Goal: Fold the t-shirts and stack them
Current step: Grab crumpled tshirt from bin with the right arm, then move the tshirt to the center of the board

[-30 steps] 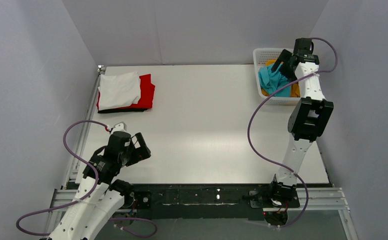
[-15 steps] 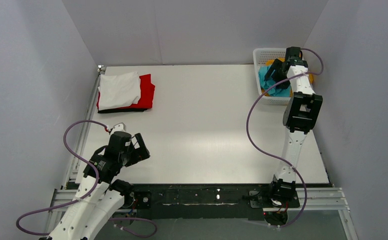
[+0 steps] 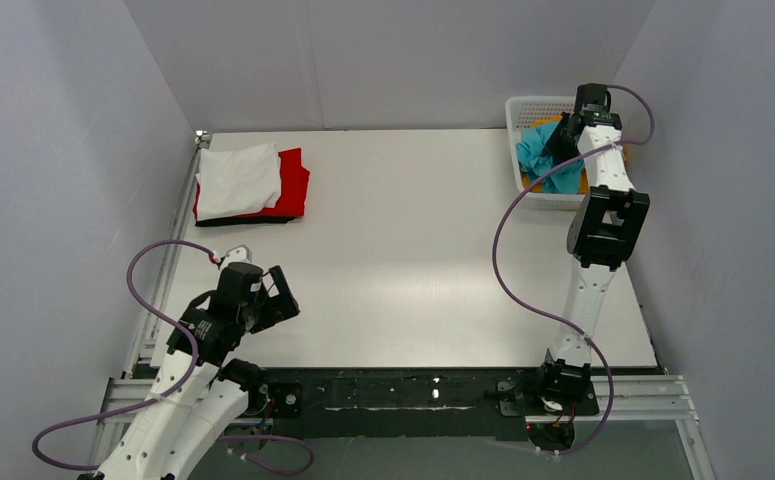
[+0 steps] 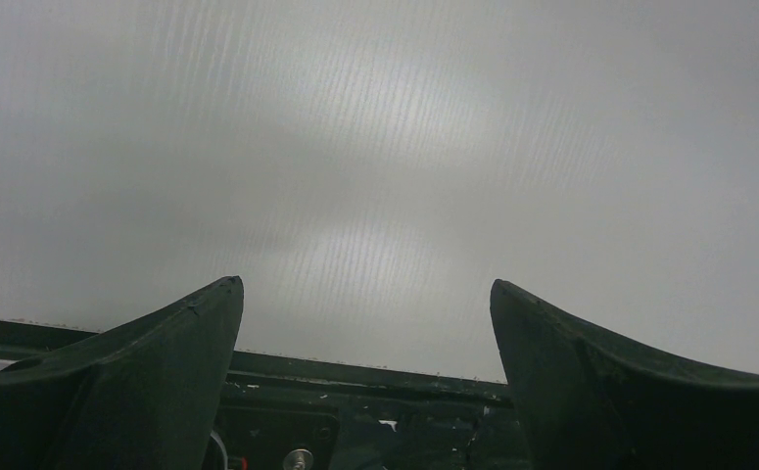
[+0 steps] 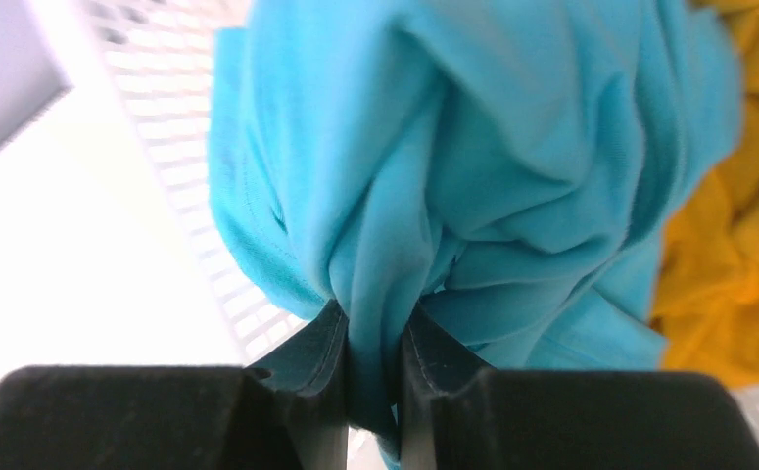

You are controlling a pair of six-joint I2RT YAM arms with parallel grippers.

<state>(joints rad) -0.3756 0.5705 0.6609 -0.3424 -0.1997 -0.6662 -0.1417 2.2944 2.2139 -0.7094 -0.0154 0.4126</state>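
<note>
The folded shirts (image 3: 250, 184) sit stacked at the desk's (image 3: 413, 270) far-left corner, I'd guess to leave the middle for folding. Over in the basket (image 3: 525, 104), the right gripper (image 5: 373, 345) is pinched tight on a bunch of the turquoise shirt (image 5: 473, 147), probably to pull it off the yellow shirt (image 5: 728, 245). The left gripper (image 4: 365, 286) just hangs wide open, holding nothing.

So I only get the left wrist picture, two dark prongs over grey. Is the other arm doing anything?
Observer: Yes, the right gripper is shut on a bunch of the turquoise-blue cloth t-shirt at the white plastic lattice basket.
Visitor: Anything else in there?
Observer: A crumpled mustard-yellow cloth t-shirt, beside the turquoise one.
Visitor: Any shirts finished?
Observer: A folded white cloth t-shirt lies on a folded red t-shirt at the table far left; a black t-shirt edge shows beneath.
</note>
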